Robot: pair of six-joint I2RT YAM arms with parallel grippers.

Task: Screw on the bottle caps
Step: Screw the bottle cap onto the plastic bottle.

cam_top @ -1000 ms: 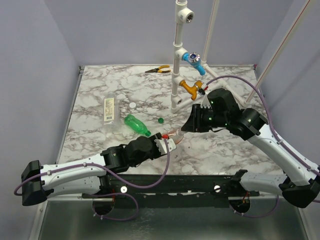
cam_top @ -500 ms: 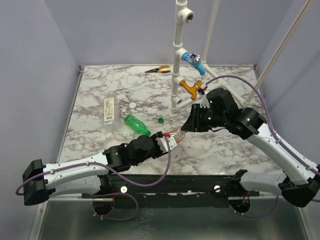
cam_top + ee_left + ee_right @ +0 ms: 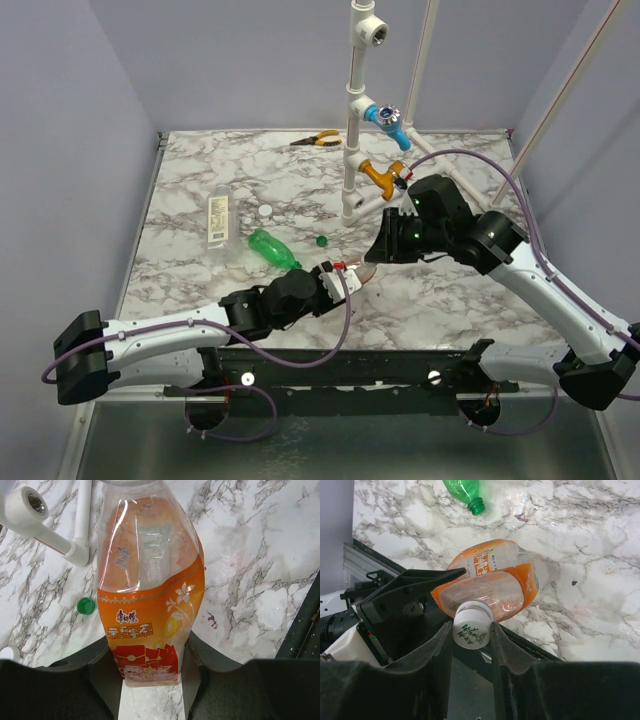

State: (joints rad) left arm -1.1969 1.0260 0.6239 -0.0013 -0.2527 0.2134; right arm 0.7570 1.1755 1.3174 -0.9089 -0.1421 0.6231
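orange bottle (image 3: 150,615) label — Chinese characters, "0%"

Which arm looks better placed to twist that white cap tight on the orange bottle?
Right. The right gripper pinches the white cap on the orange bottle at its neck. The left gripper clamps the bottle's base and is better suited to steadying it.

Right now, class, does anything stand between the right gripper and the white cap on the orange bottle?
Nothing visible does. The right gripper clamps the white cap, which sits on the neck of the orange bottle. The left gripper holds its base.
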